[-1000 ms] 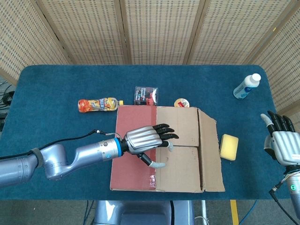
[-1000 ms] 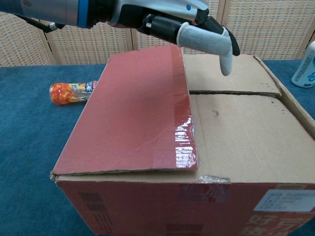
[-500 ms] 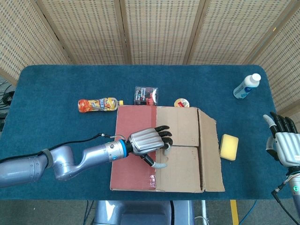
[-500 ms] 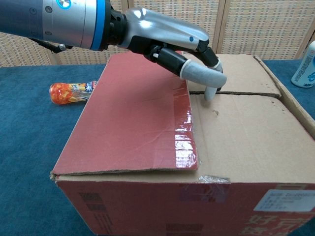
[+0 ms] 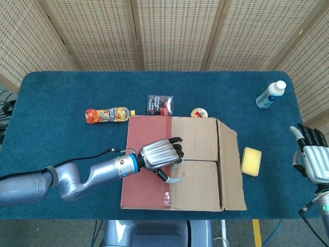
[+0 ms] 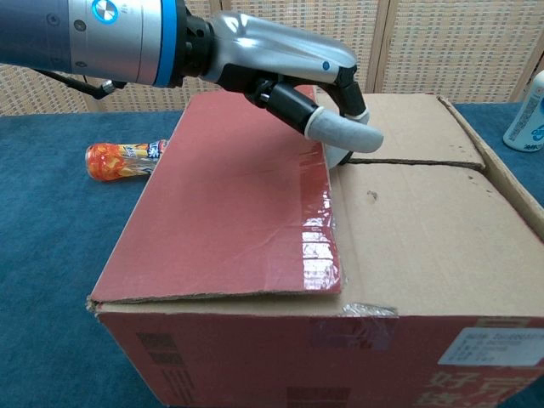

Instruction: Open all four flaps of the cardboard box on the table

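Hooking curled fingers [image 6: 340, 132] under the box's [image 5: 180, 164] red flap [image 6: 229, 204] edge, the left hand [image 5: 159, 154] grips nothing yet; right hand [image 5: 311, 154] waits spread beside the box.

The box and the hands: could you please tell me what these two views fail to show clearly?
- Left hand fingertips, both views: curled at the red flap edge, so whether they hook under it is hidden.
- Box contents: the flaps cover them.
- Right hand: cropped by the head view's edge, absent from the chest view.
- Bottle: cut off by the chest view's right edge.
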`<state>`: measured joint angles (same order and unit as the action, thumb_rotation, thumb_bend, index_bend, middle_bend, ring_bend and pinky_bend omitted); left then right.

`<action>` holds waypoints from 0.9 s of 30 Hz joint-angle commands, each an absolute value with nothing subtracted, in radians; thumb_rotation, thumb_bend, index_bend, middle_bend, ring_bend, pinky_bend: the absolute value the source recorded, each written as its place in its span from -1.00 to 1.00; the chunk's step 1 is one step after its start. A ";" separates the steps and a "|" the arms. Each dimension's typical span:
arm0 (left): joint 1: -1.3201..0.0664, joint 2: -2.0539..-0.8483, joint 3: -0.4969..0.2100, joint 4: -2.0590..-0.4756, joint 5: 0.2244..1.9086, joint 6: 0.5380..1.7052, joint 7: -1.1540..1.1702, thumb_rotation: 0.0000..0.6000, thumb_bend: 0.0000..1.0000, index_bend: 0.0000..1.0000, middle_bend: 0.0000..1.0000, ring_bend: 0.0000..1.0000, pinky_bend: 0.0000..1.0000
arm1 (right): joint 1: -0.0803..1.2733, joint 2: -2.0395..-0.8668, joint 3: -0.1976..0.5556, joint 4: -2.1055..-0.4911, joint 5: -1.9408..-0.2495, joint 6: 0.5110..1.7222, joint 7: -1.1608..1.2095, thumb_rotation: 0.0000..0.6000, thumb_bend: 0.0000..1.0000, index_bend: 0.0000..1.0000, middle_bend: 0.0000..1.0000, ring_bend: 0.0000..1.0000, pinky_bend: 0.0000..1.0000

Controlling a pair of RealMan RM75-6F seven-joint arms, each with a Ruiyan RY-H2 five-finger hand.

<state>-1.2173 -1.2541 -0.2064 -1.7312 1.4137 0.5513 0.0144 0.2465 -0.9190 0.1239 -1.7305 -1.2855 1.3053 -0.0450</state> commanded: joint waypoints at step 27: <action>-1.178 -1.026 -0.225 -1.877 1.372 0.626 0.111 -0.71 -0.40 0.22 -0.08 -0.36 -0.71 | 0.243 -0.916 0.142 -1.739 -1.288 1.295 -0.045 1.00 0.70 -0.89 -0.94 -1.00 -1.00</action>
